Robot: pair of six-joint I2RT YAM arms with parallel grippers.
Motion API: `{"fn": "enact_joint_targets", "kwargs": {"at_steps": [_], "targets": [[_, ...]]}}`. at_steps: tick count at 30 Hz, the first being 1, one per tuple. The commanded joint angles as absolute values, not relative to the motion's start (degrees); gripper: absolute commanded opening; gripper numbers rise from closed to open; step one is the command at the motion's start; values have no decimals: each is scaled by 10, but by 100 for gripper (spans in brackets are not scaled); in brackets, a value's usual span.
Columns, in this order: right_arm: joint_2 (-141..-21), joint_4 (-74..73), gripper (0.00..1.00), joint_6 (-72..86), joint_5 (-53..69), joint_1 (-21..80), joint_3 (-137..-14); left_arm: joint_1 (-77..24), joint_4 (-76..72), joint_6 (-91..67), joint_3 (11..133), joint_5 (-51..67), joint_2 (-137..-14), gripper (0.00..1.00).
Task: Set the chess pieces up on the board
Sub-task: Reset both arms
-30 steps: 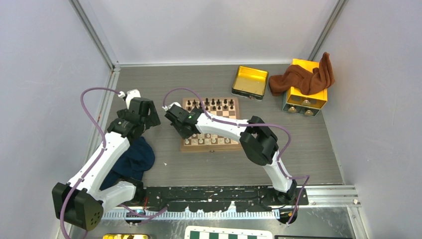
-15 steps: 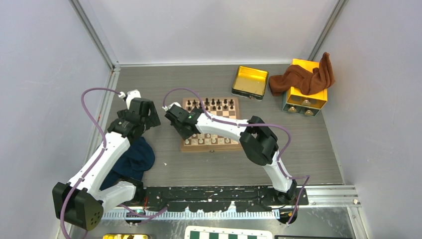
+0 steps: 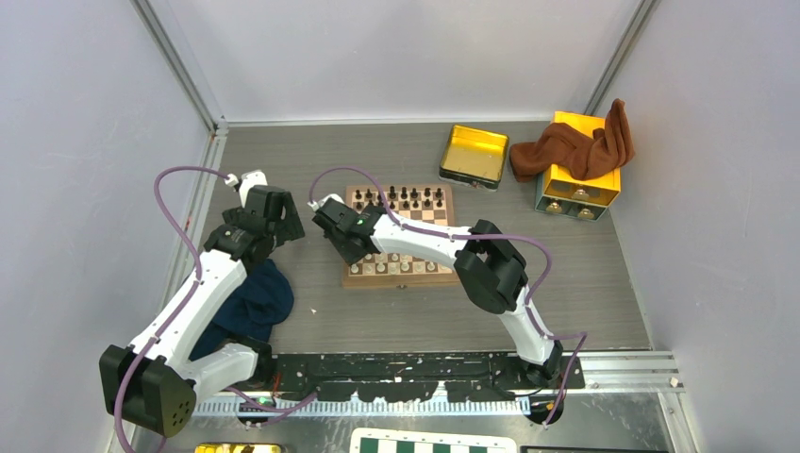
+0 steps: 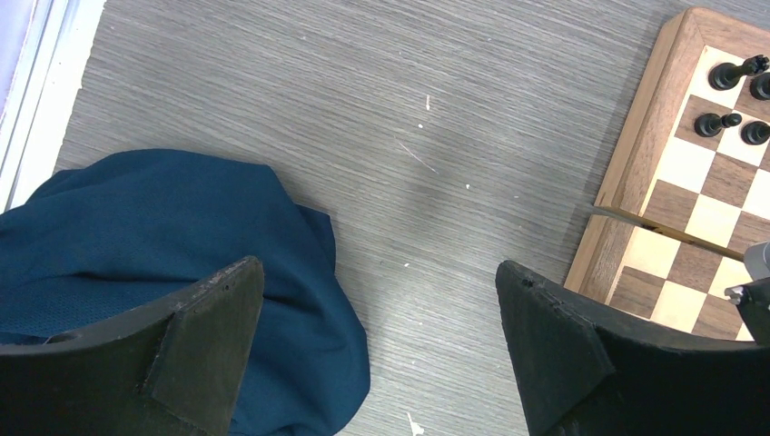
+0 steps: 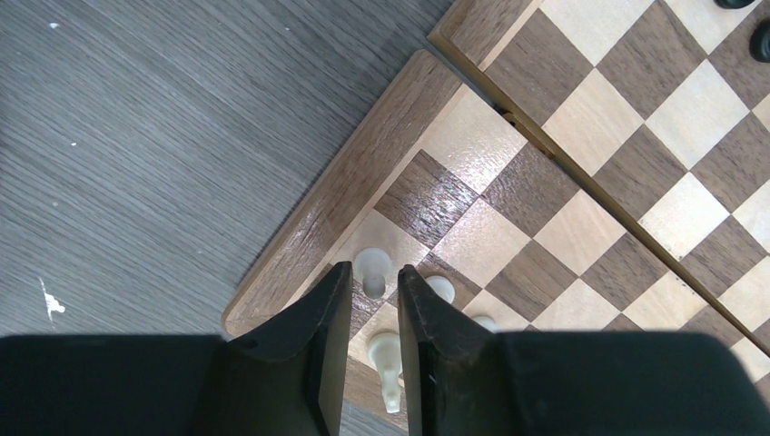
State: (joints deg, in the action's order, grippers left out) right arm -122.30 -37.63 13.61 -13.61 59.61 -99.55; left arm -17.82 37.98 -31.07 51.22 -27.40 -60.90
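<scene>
Most chess pieces [image 3: 406,196] stand in rows on the board [image 3: 430,219] in the middle of the worktop [image 3: 377,151], dark far and white near, so we judge little remains. Our right fingers [image 5: 327,327] are parted around a white piece [image 5: 373,266] at the near-left corner. Our left fingers [image 4: 218,318] gape empty over the worktop beside a blue cloth [image 4: 182,218].

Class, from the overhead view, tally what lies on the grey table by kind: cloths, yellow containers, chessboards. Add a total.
Cloths: 2 (blue cloth, brown cloth)
Yellow containers: 2 (yellow tray, yellow box)
Chessboards: 1 (wooden chessboard)
Total: 5
</scene>
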Motion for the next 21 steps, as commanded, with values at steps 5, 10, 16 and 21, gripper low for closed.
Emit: {"fn": "enact_joint_targets", "kwargs": {"at_steps": [5,10,16,21], "targets": [[-1150,-372,31,123,-178,580,-1021,-174,357,-313,526,-279,-613,100],[-1094,-355,34,119,-200,531,-1017,-174,354,-307,543,-281,-624,100],[-1000,-297,50,103,-268,440,-955,-174,347,-300,564,-277,-643,100],[-931,-275,57,105,-289,330,-868,-174,333,-300,582,-263,-668,100]]}}
